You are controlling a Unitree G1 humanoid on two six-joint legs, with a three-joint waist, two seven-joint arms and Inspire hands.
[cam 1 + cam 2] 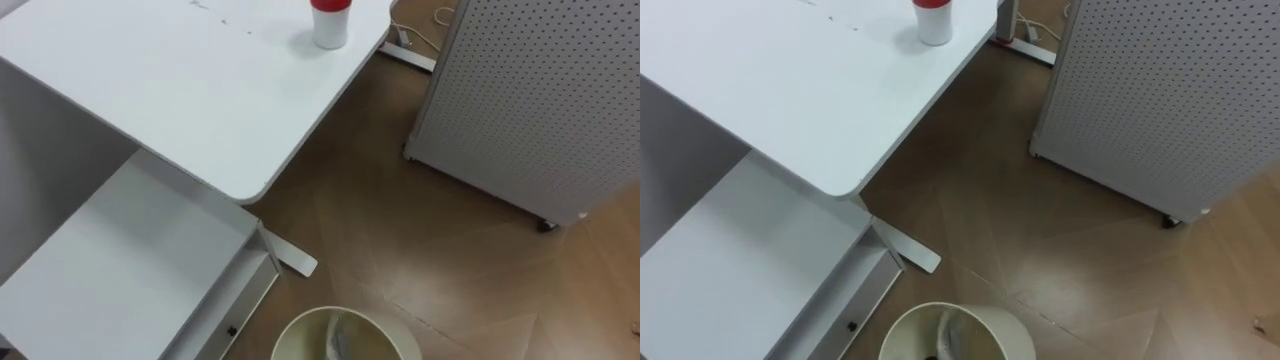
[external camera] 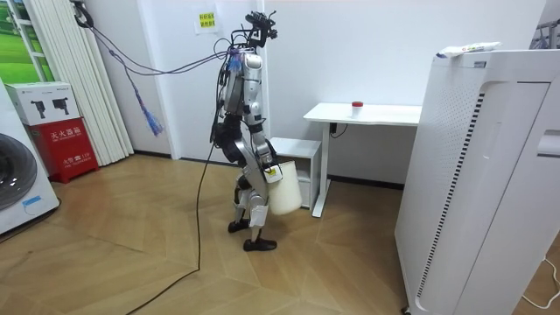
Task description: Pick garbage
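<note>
Closest up: white bin [image 1: 300, 322], right under the head camera, mouth up, something pale inside but too murky to call. Going by the room view, off the floor and carried at thigh height in front of the legs, with the right robot hand [image 2: 270, 169] at its rim. That robot hand is most likely clamped on it, not loose.

Next out, low shelf [image 1: 120, 260] on the left, beside the white bench [image 1: 180, 90], plus the bench's flat foot [image 1: 290, 257] sticking out onto the wood floor [image 1: 400, 230]. Over on the right, big perforated white panel [image 1: 540, 90], well apart from the bench.

Farthest off, white cup [image 1: 331, 22] with a red lid, upright, not far from the bench's right edge. Most likely the garbage to grab. Not yet touched, and well apart from the bin.

Stuff to worry about from here:
- Banging the bin into the rounded bench corner while closing in, being fairly near it already.
- Tipping the cup with a sloppy reach and rolling it off that nearby edge.
- Catching a step on the bench foot.
- Dropping the bin mid-reach, should the grip loosen.
</note>
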